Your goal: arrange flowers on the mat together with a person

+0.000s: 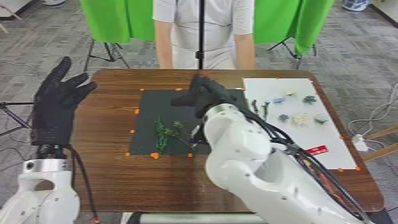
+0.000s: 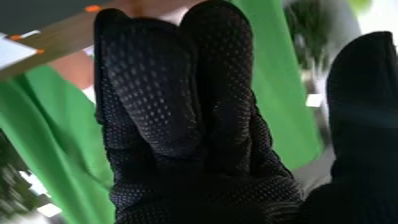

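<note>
Green cloth (image 1: 111, 20) hangs behind the far edge of the brown desk (image 1: 102, 170). On the desk lies a dark mat (image 1: 149, 107); orange marks (image 1: 155, 155) run around its edges, probably so that its place is fixed. Green sprigs (image 1: 161, 135) lie on the mat, toward its near left corner, with their length running from far to near, perhaps as the base of the arrangement. The small flowers (image 1: 300, 119) are on the white sheet (image 1: 330, 150), by the desk's right edge, mostly on its far half. They are spread apart, which should make each one easier to pick. The right hand (image 1: 210, 92) is above the mat's far edge; its fingers are straight, the thumb stands apart, and it holds nothing. The left hand (image 1: 57, 102) is raised beside the desk's left edge, open and empty, presumably to leave the working space free.
</note>
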`<control>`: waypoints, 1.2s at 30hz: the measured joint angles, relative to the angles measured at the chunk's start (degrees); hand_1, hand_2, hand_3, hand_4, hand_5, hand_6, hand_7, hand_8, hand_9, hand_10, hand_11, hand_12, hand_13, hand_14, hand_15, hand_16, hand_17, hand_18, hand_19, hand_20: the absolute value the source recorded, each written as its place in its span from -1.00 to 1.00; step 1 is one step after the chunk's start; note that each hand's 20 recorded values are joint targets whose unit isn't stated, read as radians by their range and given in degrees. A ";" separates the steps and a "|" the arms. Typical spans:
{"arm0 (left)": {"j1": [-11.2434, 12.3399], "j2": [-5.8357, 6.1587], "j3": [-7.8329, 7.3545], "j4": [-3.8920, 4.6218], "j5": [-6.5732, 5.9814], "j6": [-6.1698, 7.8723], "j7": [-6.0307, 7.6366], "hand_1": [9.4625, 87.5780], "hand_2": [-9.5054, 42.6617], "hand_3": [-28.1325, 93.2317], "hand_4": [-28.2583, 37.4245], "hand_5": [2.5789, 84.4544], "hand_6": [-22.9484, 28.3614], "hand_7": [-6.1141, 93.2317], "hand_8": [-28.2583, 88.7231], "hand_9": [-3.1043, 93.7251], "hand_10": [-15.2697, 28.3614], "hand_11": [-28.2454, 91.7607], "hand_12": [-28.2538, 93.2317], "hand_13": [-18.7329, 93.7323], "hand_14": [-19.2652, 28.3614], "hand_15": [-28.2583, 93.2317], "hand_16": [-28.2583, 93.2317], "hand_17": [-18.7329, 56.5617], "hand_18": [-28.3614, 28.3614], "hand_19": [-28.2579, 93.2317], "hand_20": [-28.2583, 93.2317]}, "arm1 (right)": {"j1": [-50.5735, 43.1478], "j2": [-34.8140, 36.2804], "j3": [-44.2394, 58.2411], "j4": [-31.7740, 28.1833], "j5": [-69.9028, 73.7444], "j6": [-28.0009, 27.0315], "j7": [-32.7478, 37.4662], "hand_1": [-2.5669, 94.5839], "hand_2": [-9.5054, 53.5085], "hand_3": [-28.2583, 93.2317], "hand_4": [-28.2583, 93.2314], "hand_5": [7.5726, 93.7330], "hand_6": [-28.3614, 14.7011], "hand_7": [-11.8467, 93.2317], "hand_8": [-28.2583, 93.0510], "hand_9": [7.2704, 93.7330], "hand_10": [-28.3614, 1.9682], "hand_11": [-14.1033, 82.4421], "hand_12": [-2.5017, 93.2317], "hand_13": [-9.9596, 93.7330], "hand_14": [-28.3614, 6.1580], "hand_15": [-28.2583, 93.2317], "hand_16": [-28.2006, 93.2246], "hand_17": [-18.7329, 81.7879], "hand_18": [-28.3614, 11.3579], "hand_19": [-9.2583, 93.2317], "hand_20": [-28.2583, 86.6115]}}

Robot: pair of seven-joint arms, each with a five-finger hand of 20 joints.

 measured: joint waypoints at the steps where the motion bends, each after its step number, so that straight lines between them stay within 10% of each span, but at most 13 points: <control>1: 0.47 -0.41 -0.38 -0.05 0.03 -0.04 -0.03 -0.71 -0.29 0.65 -0.91 -0.40 0.05 -0.62 -0.68 -0.27 0.48 -0.20 -0.34 -0.20 0.78 0.10 -0.58 -0.73 0.91 0.37 -0.53 | -1.27 0.67 2.63 -1.43 2.46 2.12 -1.49 -0.32 -0.65 0.32 -0.85 0.33 -0.06 -0.61 -0.71 0.94 -0.19 -0.23 -0.59 0.84 -0.14 0.24 -0.26 0.16 -0.72 0.74 -0.76; 4: 1.55 -1.41 -0.83 -0.05 -0.01 0.00 0.08 -0.71 -0.31 0.65 -0.93 -0.38 0.05 -0.62 -0.68 -0.26 0.48 -0.20 -0.34 -0.19 0.79 0.12 -0.59 -0.72 0.88 0.38 -0.50 | -5.53 3.54 9.76 -4.98 10.75 11.30 -7.64 -0.41 -0.53 0.45 -0.90 0.28 0.04 -0.54 -0.73 0.67 -0.33 -0.25 -0.60 0.52 -0.40 0.27 -0.34 -0.22 -0.79 0.39 -0.41; 10: 3.18 -1.63 -0.47 0.42 -1.17 0.77 2.76 -0.74 -0.32 0.66 -0.99 -0.33 0.04 -0.65 -0.67 -0.21 0.48 -0.20 -0.34 -0.17 0.80 0.14 -0.60 -0.69 0.84 0.37 -0.45 | -17.03 6.89 26.04 -6.76 27.98 23.59 -25.65 -0.50 -0.50 0.56 -0.93 0.11 0.14 -0.52 -0.74 0.20 -0.38 -0.39 -0.65 0.12 -0.55 0.11 -0.37 -0.48 -0.76 0.03 -0.32; 16: 3.66 -1.63 0.60 1.70 -2.82 0.83 5.92 -0.78 -0.34 0.66 -1.00 -0.43 -0.09 -0.64 -0.68 -0.20 0.43 -0.23 -0.35 -0.12 0.74 0.07 -0.62 -0.61 0.80 0.38 -0.41 | -26.26 6.99 37.89 -2.58 42.97 22.09 -40.79 -0.55 -0.46 0.60 -0.96 -0.02 0.26 -0.51 -0.74 0.00 -0.29 -0.48 -0.65 -0.05 -0.54 -0.01 -0.33 -0.54 -0.71 -0.08 -0.29; 23: 2.42 -0.34 5.87 3.73 -6.05 3.42 12.18 -0.79 -0.34 0.67 -1.00 -0.53 -0.15 -0.62 -0.70 -0.27 0.39 -0.25 -0.34 -0.17 0.70 0.02 -0.58 -0.58 0.79 0.39 -0.40 | -34.46 7.85 39.52 0.65 63.10 17.94 -58.39 -0.61 -0.41 0.60 -0.98 -0.21 0.33 -0.54 -0.73 -0.13 -0.18 -0.54 -0.63 -0.15 -0.55 -0.12 -0.26 -0.56 -0.66 -0.16 -0.25; 27: 2.20 -0.28 6.27 3.95 -5.77 3.58 10.95 -0.79 -0.34 0.67 -1.00 -0.42 -0.03 -0.62 -0.69 -0.23 0.45 -0.19 -0.33 -0.17 0.73 0.08 -0.57 -0.61 0.86 0.39 -0.40 | -37.09 7.92 39.52 0.20 71.54 19.39 -60.09 -0.63 -0.39 0.60 -0.98 -0.19 0.30 -0.53 -0.73 -0.10 -0.23 -0.51 -0.63 -0.13 -0.56 -0.08 -0.25 -0.56 -0.66 -0.12 -0.22; 33: 2.44 -2.86 3.64 3.94 -1.66 1.18 4.55 -0.78 -0.34 0.66 -1.00 -0.38 0.00 -0.64 -0.68 -0.23 0.45 -0.18 -0.33 -0.17 0.74 0.10 -0.59 -0.64 0.89 0.37 -0.41 | -37.84 7.91 40.28 -0.75 67.39 21.36 -54.87 -0.64 -0.38 0.60 -0.98 -0.18 0.29 -0.53 -0.73 -0.09 -0.25 -0.50 -0.64 -0.12 -0.55 -0.06 -0.26 -0.55 -0.67 -0.11 -0.22; 36: 2.63 -3.71 3.25 3.91 -1.23 0.36 4.26 -0.77 -0.33 0.66 -1.00 -0.38 0.00 -0.65 -0.67 -0.23 0.45 -0.18 -0.33 -0.17 0.73 0.10 -0.59 -0.64 0.89 0.36 -0.42 | -38.23 7.91 40.85 -1.04 64.39 21.29 -55.05 -0.64 -0.38 0.60 -0.98 -0.19 0.28 -0.53 -0.73 -0.09 -0.25 -0.50 -0.64 -0.12 -0.54 -0.06 -0.27 -0.55 -0.67 -0.11 -0.22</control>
